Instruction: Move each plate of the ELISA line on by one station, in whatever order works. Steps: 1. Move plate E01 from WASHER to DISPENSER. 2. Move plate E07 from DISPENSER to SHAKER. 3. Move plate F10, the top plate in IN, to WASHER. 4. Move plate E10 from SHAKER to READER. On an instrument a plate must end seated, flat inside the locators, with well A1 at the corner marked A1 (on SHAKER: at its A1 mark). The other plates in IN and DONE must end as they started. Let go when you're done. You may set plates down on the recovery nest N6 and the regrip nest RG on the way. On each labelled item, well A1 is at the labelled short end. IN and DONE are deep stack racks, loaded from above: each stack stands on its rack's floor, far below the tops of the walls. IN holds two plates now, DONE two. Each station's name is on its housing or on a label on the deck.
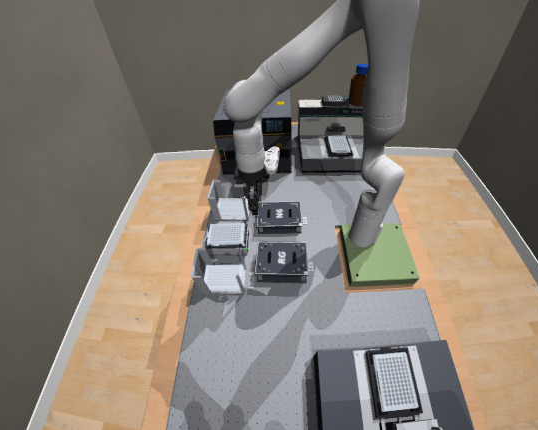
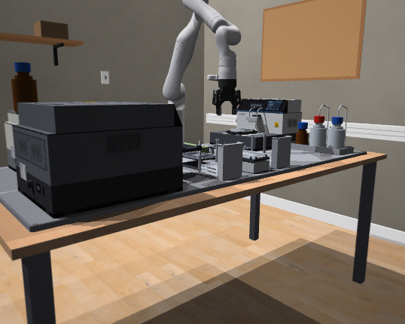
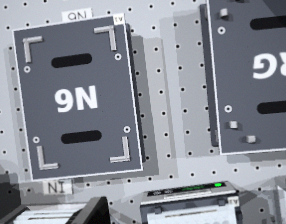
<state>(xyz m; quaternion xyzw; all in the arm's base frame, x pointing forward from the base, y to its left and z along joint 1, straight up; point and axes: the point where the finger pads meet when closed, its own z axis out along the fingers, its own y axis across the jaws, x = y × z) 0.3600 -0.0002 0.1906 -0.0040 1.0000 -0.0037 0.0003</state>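
Note:
My gripper [image 1: 253, 204] [image 2: 226, 108] is open and empty. It hangs over the deck between the IN rack [image 1: 214, 196] and the empty nest N6 [image 1: 266, 225] [image 3: 106, 127], well above both. A white plate [image 1: 231, 209] shows on top inside the IN rack. Next to it the shaker [image 3: 189, 201] carries a white plate [image 1: 226, 233]. A second rack holds a white plate [image 1: 224, 278]. One plate [image 1: 339, 144] sits on the instrument at the back. Another plate [image 1: 395, 381] sits on the instrument at the front. I cannot read any plate labels.
The empty nest RG [image 1: 263, 272] [image 3: 244, 107] stands beside N6. A tall black instrument [image 1: 283, 145] [image 2: 96, 147] stands at the back, close behind the gripper. The arm's green base [image 1: 388, 260] is to the right. A brown bottle [image 1: 358, 85] stands on the back instrument.

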